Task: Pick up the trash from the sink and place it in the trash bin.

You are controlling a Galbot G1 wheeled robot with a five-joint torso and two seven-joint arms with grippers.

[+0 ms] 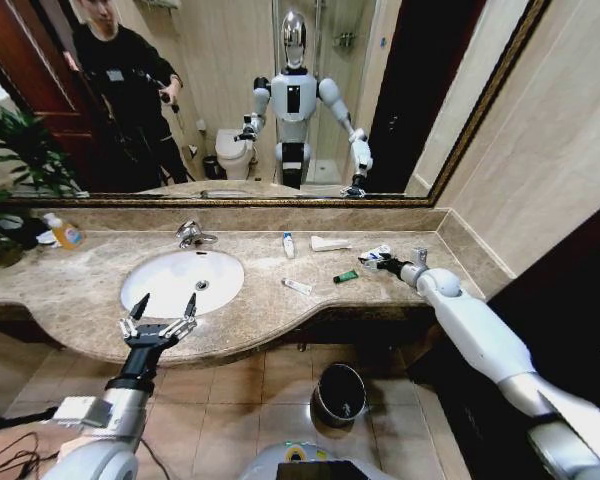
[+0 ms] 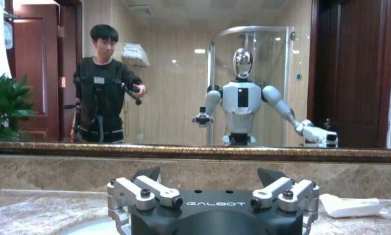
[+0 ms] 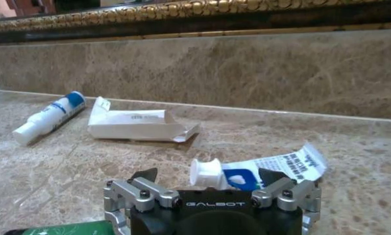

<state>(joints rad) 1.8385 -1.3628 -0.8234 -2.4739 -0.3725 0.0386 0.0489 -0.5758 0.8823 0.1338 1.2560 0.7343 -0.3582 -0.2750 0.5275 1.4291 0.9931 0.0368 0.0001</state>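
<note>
On both wrist housings, white lettering reads "GALBOT". The right gripper (image 3: 208,177), low over the counter (image 1: 260,262), has jaws spread wide around a white-and-blue packet (image 3: 264,169), not closed on it. The left gripper (image 1: 162,315) hovers at the sink's (image 1: 180,282) front rim, jaws released and empty. Nearby lie a blue-banded tube (image 3: 48,117), an opened white box and a green tube (image 1: 346,276). The trash bin (image 1: 339,394) stands on the floor.

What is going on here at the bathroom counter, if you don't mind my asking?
The robot is clearing small toiletry trash off the marble counter. Its right gripper is open around a white-and-blue packet near the wall. Its left gripper is open at the sink's front edge. A tube, a box and a green tube lie untouched; the bin sits on the floor.
</note>
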